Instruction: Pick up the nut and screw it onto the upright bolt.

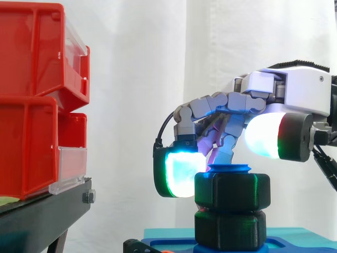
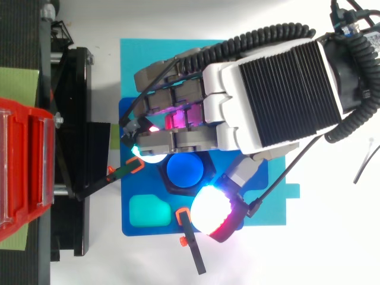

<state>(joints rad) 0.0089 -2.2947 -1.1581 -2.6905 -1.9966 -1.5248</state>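
Two black hex nuts sit stacked on the upright blue bolt (image 1: 229, 168), whose round top (image 2: 184, 169) shows from above. The upper nut (image 1: 233, 192) rests on the lower nut (image 1: 230, 230). My hand (image 1: 295, 92) reaches in from the right and hangs over the bolt with its fingers curled down round the upper nut. One glowing fingertip pad (image 1: 179, 174) lies against that nut's left side. The thumb pad (image 1: 263, 135) is a little higher, towards the camera. From above, most of the upper nut shows beside the hand.
The bolt stands on a blue base plate (image 2: 267, 196) lying on a cyan mat (image 2: 136, 59). A cyan block (image 2: 148, 211) sits in the plate, with black orange-tipped clamps (image 2: 193, 252) beside it. Red bins (image 1: 31, 105) on a black stand (image 1: 42, 211) fill the left.
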